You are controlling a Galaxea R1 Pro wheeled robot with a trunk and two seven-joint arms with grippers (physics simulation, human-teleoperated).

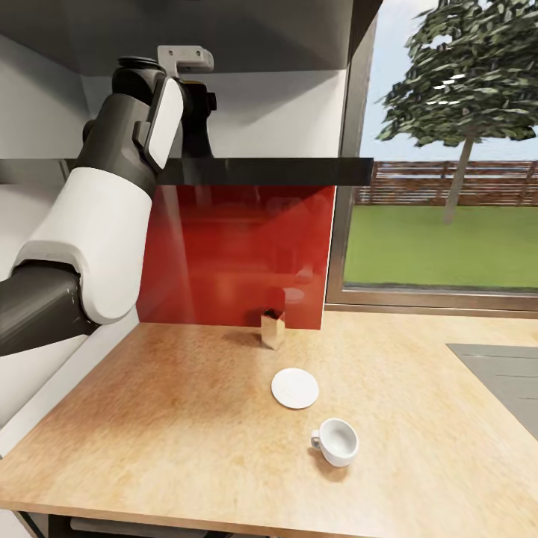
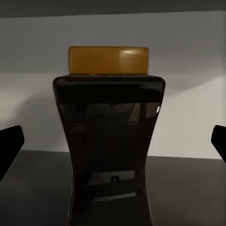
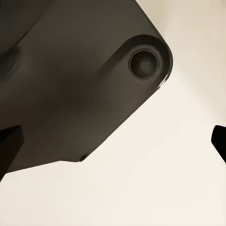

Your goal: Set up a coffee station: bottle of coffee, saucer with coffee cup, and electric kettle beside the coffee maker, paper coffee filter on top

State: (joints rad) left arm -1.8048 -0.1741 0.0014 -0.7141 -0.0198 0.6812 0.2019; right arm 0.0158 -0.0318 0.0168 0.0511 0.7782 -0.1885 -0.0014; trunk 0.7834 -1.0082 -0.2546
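Observation:
The bottle of coffee (image 2: 110,127), dark and glossy with a yellow cap, stands upright on the dark kitchen shelf (image 1: 261,171). In the left wrist view it sits close up between the spread fingertips (image 2: 10,147) of my left gripper (image 2: 113,146), which is open and not touching it. In the head view my left arm (image 1: 112,224) reaches up to that shelf. On the light wood kitchen countertop (image 1: 187,418) lies the white saucer (image 1: 294,388), and the white coffee cup (image 1: 335,441) stands on the worktop just in front of it to the right, apart from it. My right gripper (image 3: 113,146) is open and holds nothing.
A small metallic holder (image 1: 273,329) stands near the red backsplash (image 1: 246,254). A grey inset panel (image 1: 501,373) lies in the worktop at the right, below a large window (image 1: 448,149). The right wrist view looks at a dark robot part (image 3: 70,84) over a pale surface.

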